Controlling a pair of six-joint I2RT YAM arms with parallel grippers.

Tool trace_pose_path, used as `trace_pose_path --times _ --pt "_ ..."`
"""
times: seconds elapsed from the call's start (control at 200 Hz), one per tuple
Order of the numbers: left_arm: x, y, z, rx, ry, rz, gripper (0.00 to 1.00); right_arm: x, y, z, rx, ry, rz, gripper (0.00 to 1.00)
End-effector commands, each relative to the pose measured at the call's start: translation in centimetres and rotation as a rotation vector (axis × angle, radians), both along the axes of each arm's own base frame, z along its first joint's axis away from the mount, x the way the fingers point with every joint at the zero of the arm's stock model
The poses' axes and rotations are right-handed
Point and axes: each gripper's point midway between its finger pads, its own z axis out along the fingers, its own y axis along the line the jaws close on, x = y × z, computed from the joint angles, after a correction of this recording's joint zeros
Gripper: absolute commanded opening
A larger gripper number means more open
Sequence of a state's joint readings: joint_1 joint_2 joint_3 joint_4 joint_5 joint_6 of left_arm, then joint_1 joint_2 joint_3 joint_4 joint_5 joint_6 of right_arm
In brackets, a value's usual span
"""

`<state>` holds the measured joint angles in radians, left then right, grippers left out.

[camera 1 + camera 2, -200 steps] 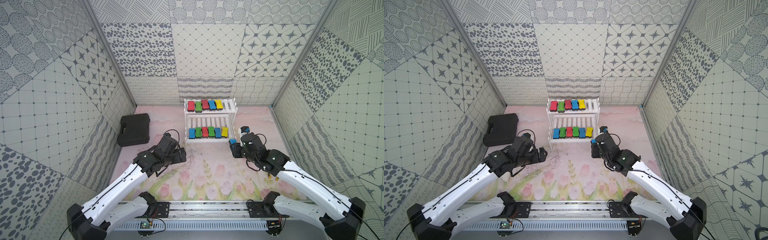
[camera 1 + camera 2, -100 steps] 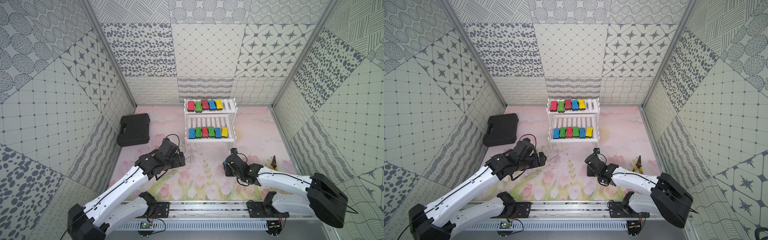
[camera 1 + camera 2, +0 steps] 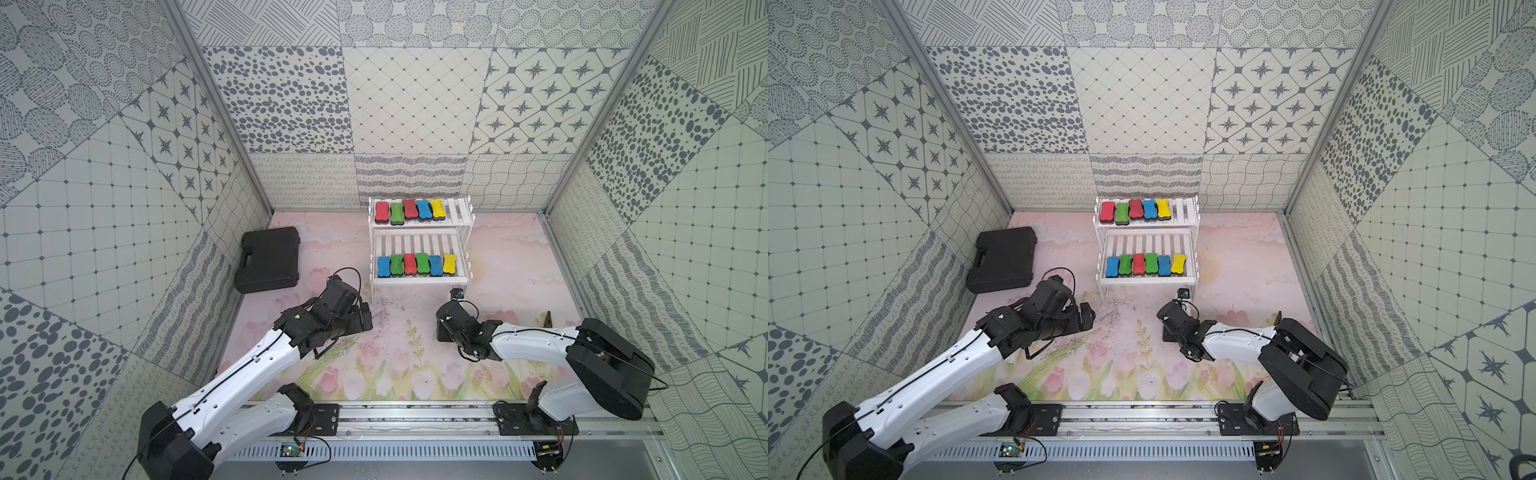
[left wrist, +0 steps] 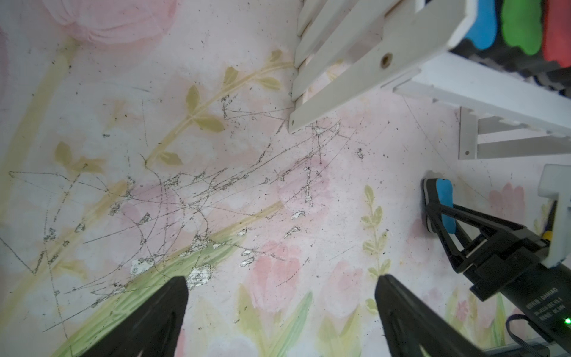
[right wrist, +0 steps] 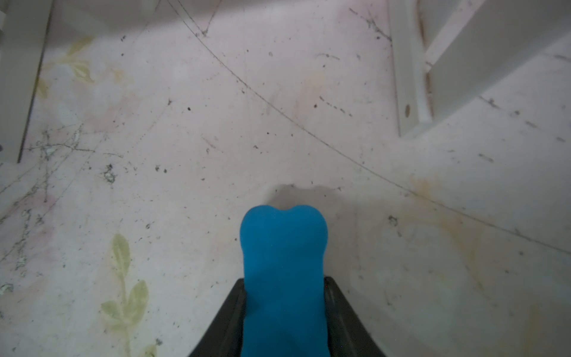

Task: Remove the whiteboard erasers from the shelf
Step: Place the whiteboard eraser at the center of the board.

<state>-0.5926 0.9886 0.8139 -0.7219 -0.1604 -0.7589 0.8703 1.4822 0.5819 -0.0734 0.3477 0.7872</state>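
Just in front of the white slatted two-tier shelf (image 3: 455, 212), by its right front leg, I've got the right gripper (image 5: 285, 282) low over the pink floral mat (image 4: 216, 185) w/ the blue bone-shaped whiteboard eraser (image 5: 284, 247) between its jaws. The black fingers (image 5: 336, 309) sit at the waisted middle, the block's narrowest part, so it can't slip out lengthwise. How firm the squeeze is, can't tell. The eraser's shadow lies right under its nose, so it's touching or just off the mat. My read: set-down spot, clear of the shelf.

Left gripper (image 4: 281, 278) hangs empty off the shelf's left front leg, jaws spread wide, prob. staged for its own pick.

Eleven more sit racked: upper-tier row of five (image 3: 409, 209) & lower-tier row of six (image 3: 422, 263), packed side by side. Tops are matte, foam-looking, over dark felt bases. Mat's scuffed & scratched by the shelf's front.
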Motion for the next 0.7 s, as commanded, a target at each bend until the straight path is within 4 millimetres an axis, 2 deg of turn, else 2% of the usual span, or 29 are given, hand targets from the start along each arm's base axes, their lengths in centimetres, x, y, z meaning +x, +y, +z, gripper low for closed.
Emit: trace_pose_path --times 0.0,0.08,0.21,0.325,0.405,0.515,0.64,0.695 --pt "0.3 -0.4 0.1 -0.027 -0.006 0.0 1.0 -0.7 -0.7 -1.1 -0.041 0.046 -0.015 0.48" --pt "0.3 -0.5 0.1 -0.029 -0.004 -0.003 1.0 -0.8 -0.7 -0.4 -0.033 0.043 -0.013 0.52" --pt "0.2 -0.6 0.1 -0.038 -0.005 -0.004 1.0 -1.0 -0.7 2.3 -0.011 0.025 0.004 0.58" --pt "0.1 -0.7 0.1 -0.047 -0.003 -0.006 1.0 -1.4 -0.6 6.2 0.032 -0.012 0.051 0.59" --pt "0.1 -0.8 0.2 -0.048 -0.004 -0.012 1.0 -1.6 -0.5 10.1 0.06 -0.065 0.093 0.6" --pt "0.1 -0.9 0.6 -0.056 -0.012 -0.015 1.0 -1.1 -0.9 16.7 0.078 -0.18 0.134 0.6" --pt "0.3 -1.0 1.4 -0.063 -0.027 -0.02 1.0 0.8 -0.9 24.6 0.097 -0.313 0.149 0.59" --pt "0.4 -1.0 1.8 -0.061 -0.032 -0.023 0.99 2.1 -0.9 27.4 0.096 -0.361 0.144 0.58"
